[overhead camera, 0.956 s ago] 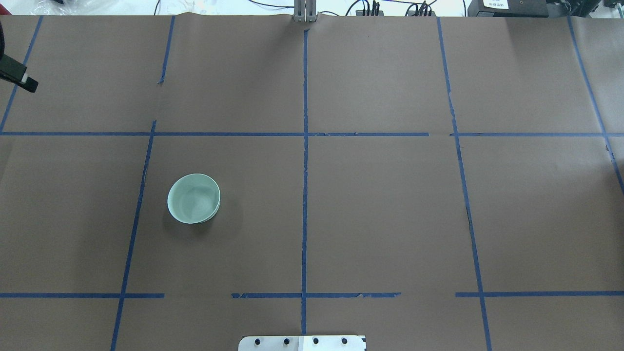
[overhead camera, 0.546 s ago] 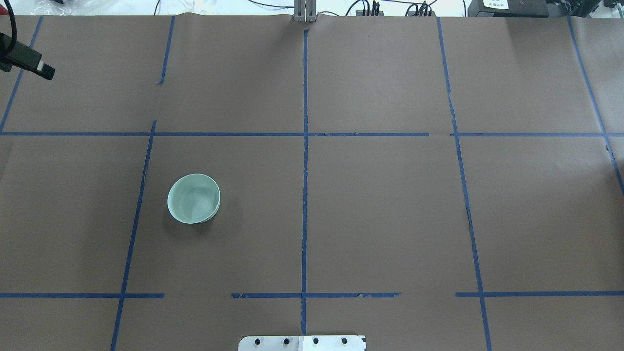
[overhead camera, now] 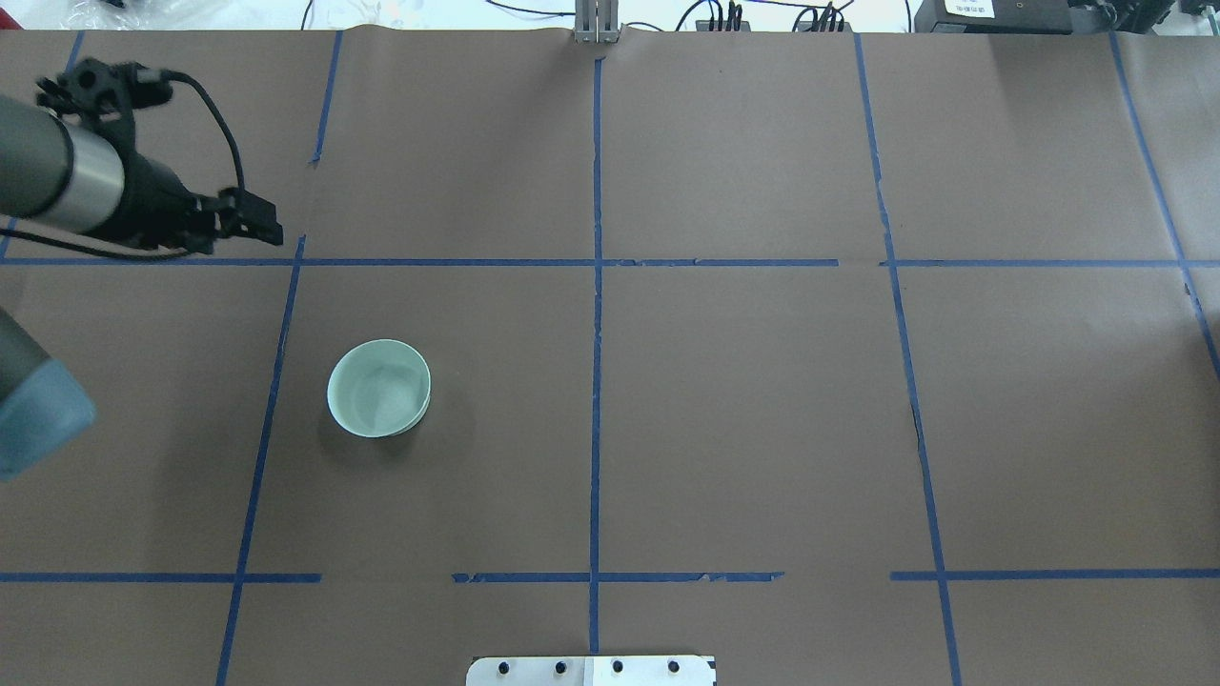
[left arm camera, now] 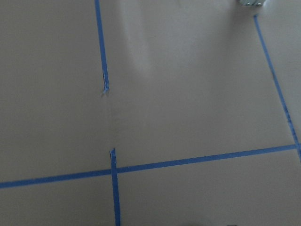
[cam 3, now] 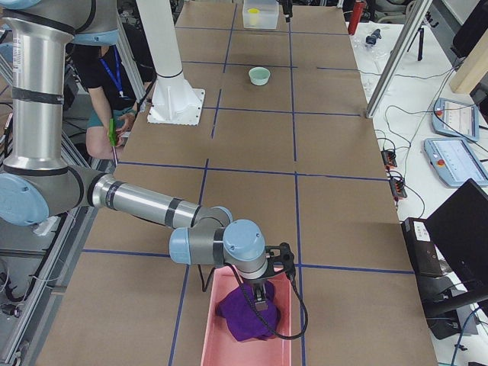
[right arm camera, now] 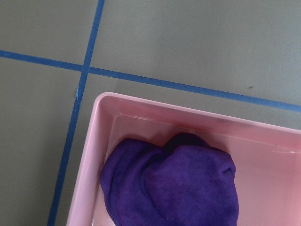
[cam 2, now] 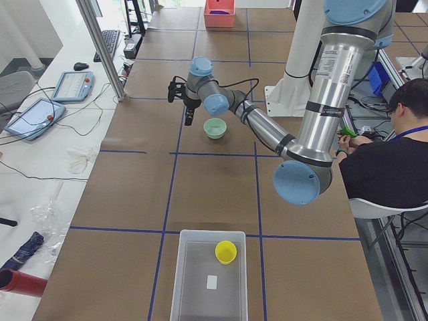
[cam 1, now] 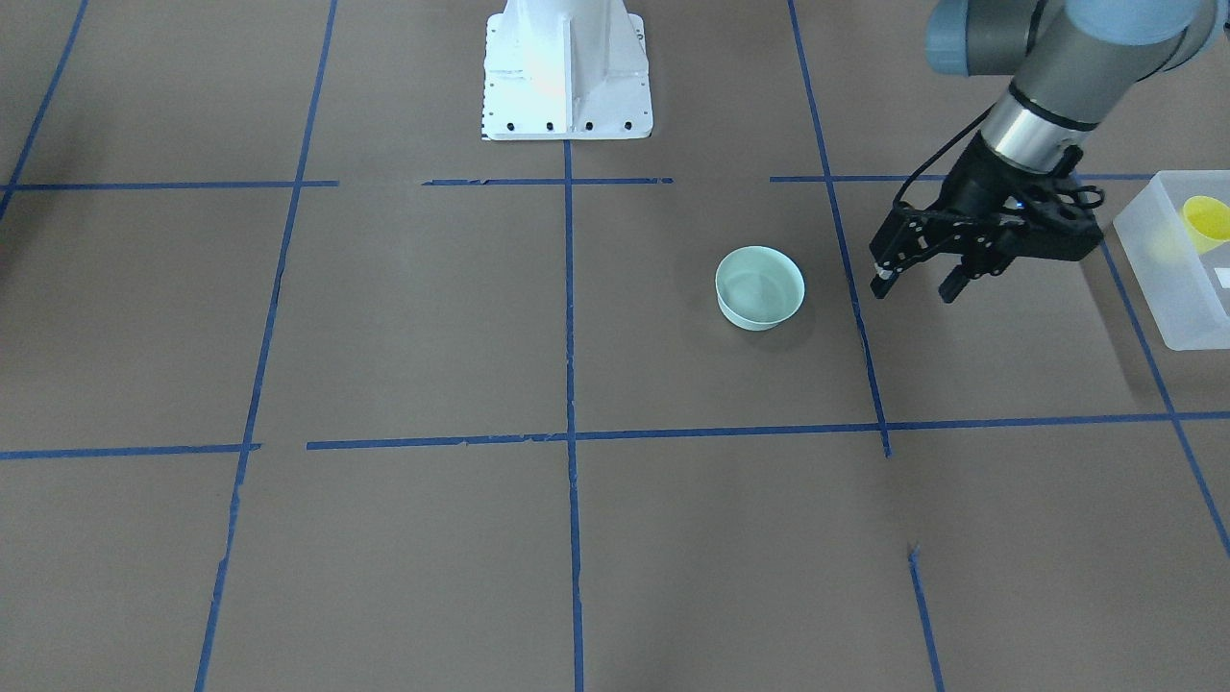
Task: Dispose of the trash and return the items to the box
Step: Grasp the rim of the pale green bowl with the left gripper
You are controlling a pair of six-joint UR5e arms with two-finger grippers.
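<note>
Brown table (overhead camera: 762, 429), bowl (overhead camera: 378, 388) overhead; cup (cam 2: 225, 251) in box (cam 2: 194, 281) beyond that view.

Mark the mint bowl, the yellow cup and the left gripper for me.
mint bowl (cam 1: 759, 288), front-facing view, on its inner floor.
yellow cup (cam 2: 226, 251), left side view, inside its mouth.
left gripper (cam 1: 913, 286), front-facing view, midway between its open jaws.

No writing can be read anywhere. A white label (overhead camera: 967, 8) on the black device (overhead camera: 1020, 17) beyond the surface's far edge carries print too small to make out, and a white sticker (cam 2: 212, 282) on the box (cam 2: 176, 284) floor shows nothing legible.
</note>
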